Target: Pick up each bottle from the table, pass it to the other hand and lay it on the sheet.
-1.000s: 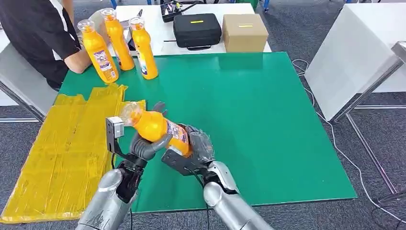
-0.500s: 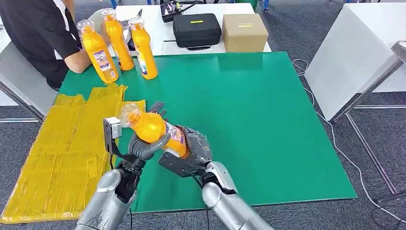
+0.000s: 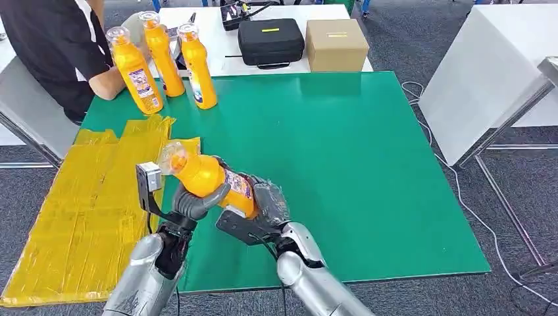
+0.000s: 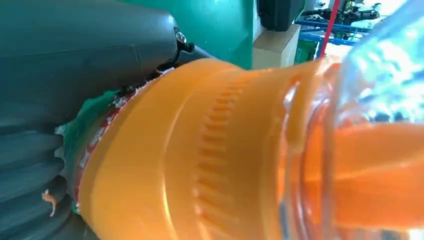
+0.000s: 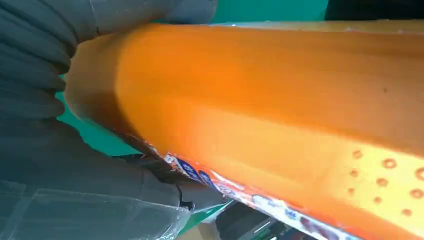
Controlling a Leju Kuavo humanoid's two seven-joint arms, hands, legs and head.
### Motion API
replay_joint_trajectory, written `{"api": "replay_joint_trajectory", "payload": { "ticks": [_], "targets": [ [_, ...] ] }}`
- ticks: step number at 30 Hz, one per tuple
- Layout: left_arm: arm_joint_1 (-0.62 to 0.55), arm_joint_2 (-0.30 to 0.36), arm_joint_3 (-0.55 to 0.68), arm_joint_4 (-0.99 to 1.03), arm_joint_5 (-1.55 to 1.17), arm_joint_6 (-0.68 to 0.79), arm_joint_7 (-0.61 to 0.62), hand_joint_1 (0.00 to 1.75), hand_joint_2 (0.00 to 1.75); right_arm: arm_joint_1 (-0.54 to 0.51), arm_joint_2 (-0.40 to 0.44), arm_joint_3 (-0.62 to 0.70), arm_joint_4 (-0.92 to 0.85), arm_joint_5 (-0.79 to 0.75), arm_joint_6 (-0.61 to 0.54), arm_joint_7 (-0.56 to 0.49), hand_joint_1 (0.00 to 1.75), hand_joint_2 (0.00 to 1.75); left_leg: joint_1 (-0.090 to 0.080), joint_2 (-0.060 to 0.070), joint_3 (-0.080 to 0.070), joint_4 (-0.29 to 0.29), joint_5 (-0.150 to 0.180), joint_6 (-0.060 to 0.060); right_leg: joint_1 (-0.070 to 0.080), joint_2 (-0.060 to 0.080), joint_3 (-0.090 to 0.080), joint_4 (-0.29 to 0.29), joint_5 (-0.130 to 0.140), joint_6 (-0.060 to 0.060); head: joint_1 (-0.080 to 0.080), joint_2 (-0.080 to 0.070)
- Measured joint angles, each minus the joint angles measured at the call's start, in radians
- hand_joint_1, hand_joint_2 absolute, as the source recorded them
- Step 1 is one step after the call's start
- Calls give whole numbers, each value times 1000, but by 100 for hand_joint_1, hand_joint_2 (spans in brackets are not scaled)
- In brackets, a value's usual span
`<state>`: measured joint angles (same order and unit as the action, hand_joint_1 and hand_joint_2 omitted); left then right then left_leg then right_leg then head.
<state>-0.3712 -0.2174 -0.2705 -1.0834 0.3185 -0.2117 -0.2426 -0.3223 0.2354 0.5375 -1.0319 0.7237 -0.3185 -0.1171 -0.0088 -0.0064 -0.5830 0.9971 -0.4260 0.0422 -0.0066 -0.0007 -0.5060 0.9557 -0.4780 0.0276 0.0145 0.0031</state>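
Above the table's (image 3: pixel 368 164) near-left edge, beside the sheet (image 3: pixel 79 210), both my hands grip the bottle (image 3: pixel 210 178): left hand (image 3: pixel 197 201) on its neck end, right hand (image 3: pixel 263 207) on its base. Early right release risks a drop.

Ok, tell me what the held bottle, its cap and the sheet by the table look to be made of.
Held bottle: likely opaque orange plastic, smooth and slightly glossy, with moulded ridges near the neck and a printed label.
Cap: clear plastic by its see-through glint.
Sheet: probably thin yellow plastic film, creased and shiny.
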Motion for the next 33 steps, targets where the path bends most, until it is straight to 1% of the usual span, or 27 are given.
{"api": "replay_joint_trajectory", "payload": {
  "ticks": [13,14,15,16,22,25,27,33],
  "targets": [
    [5,3,19,-6,27,0,-3,175,175,17,-9,0,-45,0,11,-1,175,175,0,0,0,0,0,0,0,0,0,0,0,0,0,0],
    [6,4,23,-8,31,0,-3,175,175,18,-10,0,-52,0,14,-1,141,175,0,0,0,0,0,0,0,0,0,0,0,0,0,0],
    [6,5,25,-9,37,0,-3,175,175,19,-12,0,-60,-1,15,-1,10,175,0,0,0,0,0,0,0,0,0,0,0,0,0,0],
    [6,8,27,-11,38,-1,-3,175,175,21,-15,0,-70,-7,15,-3,0,175,0,0,0,0,0,0,0,0,0,0,0,0,0,0],
    [10,24,54,-13,48,13,-11,175,175,73,-39,-1,-174,-48,15,-37,0,175,0,1,0,0,0,0,0,0,-1,0,0,0,0,0],
    [16,34,64,-13,60,16,-20,175,175,99,-55,-2,-238,-50,14,-42,0,175,0,-2,0,0,0,0,0,-1,0,0,0,0,0,0],
    [21,38,71,-13,62,21,-23,175,175,114,-63,-4,-272,-51,12,-43,0,175,0,1,0,0,0,0,0,0,0,0,0,0,0,0],
    [24,46,81,-13,69,23,-26,175,175,134,-81,-5,-325,-52,11,-47,0,175,0,0,0,0,0,0,0,0,0,0,0,0,0,0]
  ]
}}
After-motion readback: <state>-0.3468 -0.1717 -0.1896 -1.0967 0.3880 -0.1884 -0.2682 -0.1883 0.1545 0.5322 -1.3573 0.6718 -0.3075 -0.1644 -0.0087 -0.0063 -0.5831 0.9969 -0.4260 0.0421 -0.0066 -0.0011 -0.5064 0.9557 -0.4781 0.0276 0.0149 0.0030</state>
